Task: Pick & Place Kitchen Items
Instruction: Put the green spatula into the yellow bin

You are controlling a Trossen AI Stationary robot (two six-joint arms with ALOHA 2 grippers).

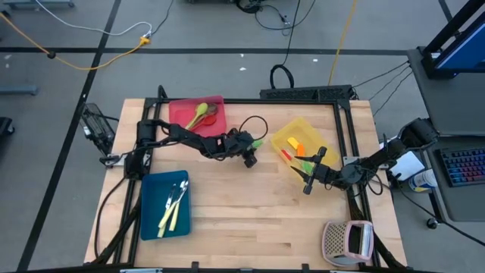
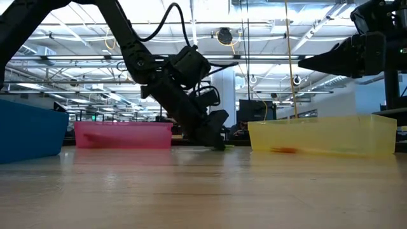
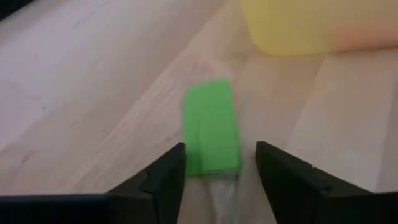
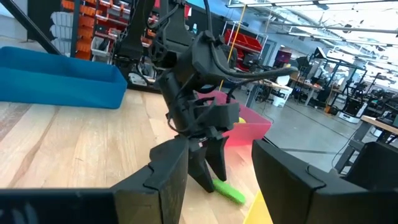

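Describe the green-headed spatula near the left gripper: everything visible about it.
The green-headed spatula has a flat, rectangular bright green head, matte like silicone, on a clear handle that is barely visible. It lies flat on the bare wooden table, between the red tray and the yellow tray, touching neither. The left gripper is low over its handle end, fingers open on either side; no grip shows.

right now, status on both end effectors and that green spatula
Left end effector open, low over green spatula on the table beside yellow tray. Right end effector open, empty, waiting near the yellow tray. Nothing in the way.
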